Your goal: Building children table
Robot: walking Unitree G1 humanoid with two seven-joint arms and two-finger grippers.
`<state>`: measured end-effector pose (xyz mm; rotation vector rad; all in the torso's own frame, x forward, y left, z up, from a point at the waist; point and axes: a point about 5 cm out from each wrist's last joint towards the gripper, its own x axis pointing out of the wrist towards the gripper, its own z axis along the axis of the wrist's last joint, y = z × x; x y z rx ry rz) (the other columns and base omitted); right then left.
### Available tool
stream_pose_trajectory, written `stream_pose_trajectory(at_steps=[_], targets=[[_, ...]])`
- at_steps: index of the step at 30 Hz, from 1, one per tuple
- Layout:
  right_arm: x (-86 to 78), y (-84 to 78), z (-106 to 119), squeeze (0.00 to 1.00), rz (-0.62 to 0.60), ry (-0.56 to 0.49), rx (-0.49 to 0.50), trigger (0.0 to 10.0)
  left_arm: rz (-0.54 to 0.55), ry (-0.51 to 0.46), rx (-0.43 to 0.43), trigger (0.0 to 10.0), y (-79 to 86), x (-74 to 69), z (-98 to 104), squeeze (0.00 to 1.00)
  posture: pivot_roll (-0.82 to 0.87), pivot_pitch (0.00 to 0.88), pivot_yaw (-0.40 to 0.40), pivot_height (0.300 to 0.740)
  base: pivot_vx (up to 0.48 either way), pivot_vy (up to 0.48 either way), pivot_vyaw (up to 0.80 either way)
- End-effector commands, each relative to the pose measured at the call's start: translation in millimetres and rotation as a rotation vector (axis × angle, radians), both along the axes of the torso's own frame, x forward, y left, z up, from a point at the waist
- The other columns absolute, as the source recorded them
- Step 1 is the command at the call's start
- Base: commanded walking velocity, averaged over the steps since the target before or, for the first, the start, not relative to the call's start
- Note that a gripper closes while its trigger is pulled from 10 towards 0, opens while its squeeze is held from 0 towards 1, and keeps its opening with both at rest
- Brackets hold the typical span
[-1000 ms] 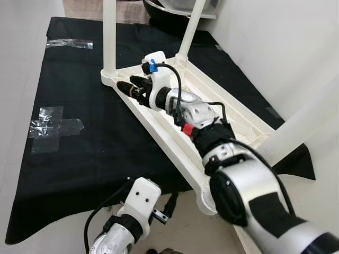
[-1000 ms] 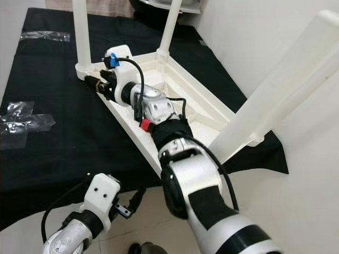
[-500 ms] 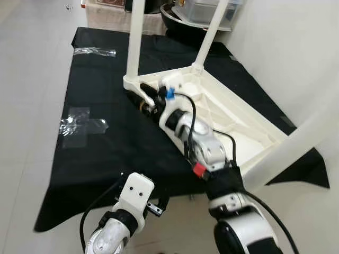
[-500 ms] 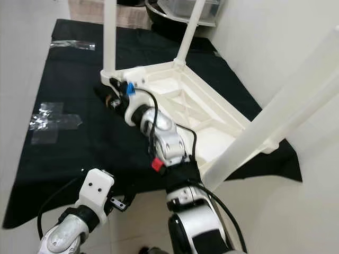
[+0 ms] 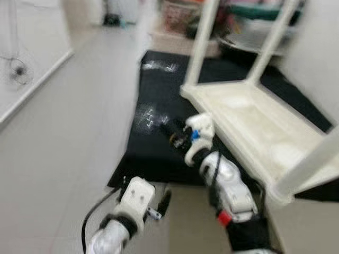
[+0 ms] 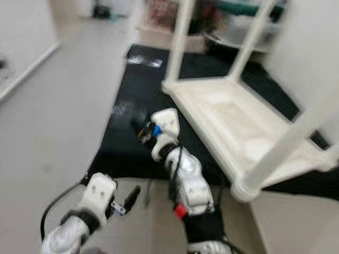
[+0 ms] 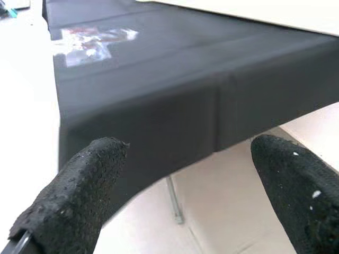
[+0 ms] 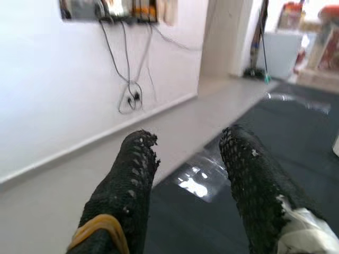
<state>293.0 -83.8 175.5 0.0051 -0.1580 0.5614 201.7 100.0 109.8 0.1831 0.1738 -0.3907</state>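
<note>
Three white legs [image 5: 200,48] stand fitted on the upturned children's table [image 6: 233,127], which lies top-down on a black cloth [image 5: 159,137] — the nearest leg crossing the lower right of the head views. Whether a fourth leg is in place cannot be told, since that corner falls outside the blurred frames; by this showing the assembly looks largely done, with turning the table upright judged to be what remains. The right gripper [image 8: 188,174] reaches out over the cloth just beside the table's long left side, its fingers parted with nothing between them, a strip of clear tape [image 8: 193,185] on the cloth beyond. The left gripper [image 7: 183,180] hangs low over pale floor tiles [image 7: 222,211] at the cloth's edge, its fingers spread wide and empty. Light tiled floor [image 5: 63,121] runs off to the left toward a white wall [image 8: 63,79] with dangling cables [image 8: 130,79], while shelving and household clutter — too blurred to name — crowd the far end of the room
</note>
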Motion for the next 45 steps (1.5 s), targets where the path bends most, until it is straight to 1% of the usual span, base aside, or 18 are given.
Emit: stream_pose_trajectory(at_steps=[1, 6, 7, 11, 13, 14, 16, 18, 19, 22, 24, 26, 33, 34, 37, 40, 41, 45], targets=[[-10.5, -20.3, -10, 0.00, -0.073, 0.019, -0.019, 10.0, -0.025, -0.005, -0.008, 10.0, -4.3, 0.2, -1, 0.00, 0.07, 0.028, -0.166, 0.740, 0.000, 0.000, 0.00], [-24.4, -35.8, -20, 0.00, -0.172, 0.047, -0.038, 10.0, -0.022, -0.015, -0.001, 10.0, -1.9, 1.1, 0, 0.00, 0.07, 0.028, -0.159, 0.740, 0.000, 0.000, 0.00], [-36.1, -46.3, -28, 0.00, -0.234, 0.056, -0.064, 10.0, -0.020, -0.019, 0.003, 10.0, -0.6, 1.4, -1, 0.00, 0.07, 0.023, -0.155, 0.740, 0.000, 0.000, 0.00], [-48.4, -54.3, -36, 0.00, -0.255, 0.081, -0.062, 10.0, -0.020, -0.016, 0.005, 10.0, 0.9, 1.6, -2, 0.00, 0.07, 0.020, -0.148, 0.740, 0.000, 0.000, 0.00], [-58.3, -65.9, -41, 0.00, -0.265, 0.112, -0.047, 10.0, -0.018, -0.011, 0.002, 10.0, 2.2, 2.2, -3, 0.00, 0.07, 0.018, -0.142, 0.740, 0.000, 0.000, 0.00], [-58.3, -65.9, -41, 0.00, -0.265, 0.112, -0.047, 10.0, -0.018, -0.011, 0.002, 10.0, 2.2, 2.2, -3, 0.00, 0.07, 0.018, -0.142, 0.740, 0.000, 0.000, 0.00], [-65.9, -102.7, -48, 0.00, -0.413, 0.137, -0.110, 10.0, -0.023, -0.005, 0.002, 10.0, 3.1, 2.9, -5, 0.00, 0.07, 0.017, -0.131, 0.740, 0.000, 0.000, 0.00], [-72.3, -132.7, -51, 0.00, -0.577, 0.159, -0.147, 10.0, -0.027, -0.002, 0.003, 10.0, 4.0, 3.2, -5, 0.00, 0.06, 0.023, -0.125, 0.740, 0.000, 0.000, 0.00], [-74.2, -140.8, -52, 0.00, -0.634, 0.169, -0.145, 10.0, -0.028, -0.001, 0.003, 10.0, 4.3, 3.2, -6, 0.00, 0.06, 0.024, -0.125, 0.740, 0.000, 0.000, 0.00], [-74.7, -147.9, -53, 0.00, -0.693, 0.174, -0.158, 10.0, -0.029, 0.000, 0.002, 10.0, 4.3, 3.2, -6, 0.00, 0.06, 0.025, -0.121, 0.740, 0.000, 0.000, 0.00], [-75.7, -158.7, -53, 0.00, -0.805, 0.183, -0.172, 10.0, -0.031, 0.002, 0.003, 10.0, 4.4, 3.1, -6, 0.00, 0.07, 0.028, -0.122, 0.740, 0.000, 0.000, 0.00], [-75.0, -159.9, -54, 0.00, -0.833, 0.194, -0.161, 10.0, -0.031, 0.002, 0.005, 10.0, 4.6, 2.8, -6, 0.00, 0.07, 0.030, -0.119, 0.740, 0.000, 0.000, 0.00], [-63.3, -156.0, -51, 0.00, -0.825, 0.183, -0.131, 10.0, -0.035, 0.001, 0.007, 10.0, 5.0, 0.6, -6, 0.00, 0.08, 0.036, -0.116, 0.740, 0.000, 0.000, 0.00], [-55.9, -154.6, -47, 1.00, -0.808, 0.169, -0.113, 10.0, -0.037, 0.002, 0.008, 10.0, 5.1, 0.0, -6, 0.00, 0.08, 0.042, -0.120, 0.740, 0.000, 0.000, 0.00], [-42.3, -152.9, -40, 1.00, -0.790, 0.146, -0.090, 10.0, -0.040, 0.002, 0.012, 10.0, 5.1, -1.1, -5, 0.00, 0.09, 0.045, -0.121, 0.740, 0.000, 0.000, 0.00], [-39.6, -153.7, -39, 1.00, -0.799, 0.153, -0.081, 10.0, -0.040, 0.002, 0.012, 10.0, 5.2, -1.9, -5, 0.00, 0.09, 0.048, -0.121, 0.740, 0.000, 0.000, 0.00], [-35.6, -155.1, -37, 0.00, -0.799, 0.145, -0.098, 10.0, -0.041, 0.004, 0.011, 10.0, 5.4, -2.6, -4, 0.00, 0.09, 0.049, -0.120, 0.740, 0.000, 0.000, 0.00], [-32.0, -156.8, -35, 0.00, -0.812, 0.142, -0.100, 10.0, -0.042, 0.007, 0.010, 10.0, 5.5, -3.4, -4, 0.00, 0.09, 0.051, -0.121, 0.740, 0.000, 0.000, 0.00]])
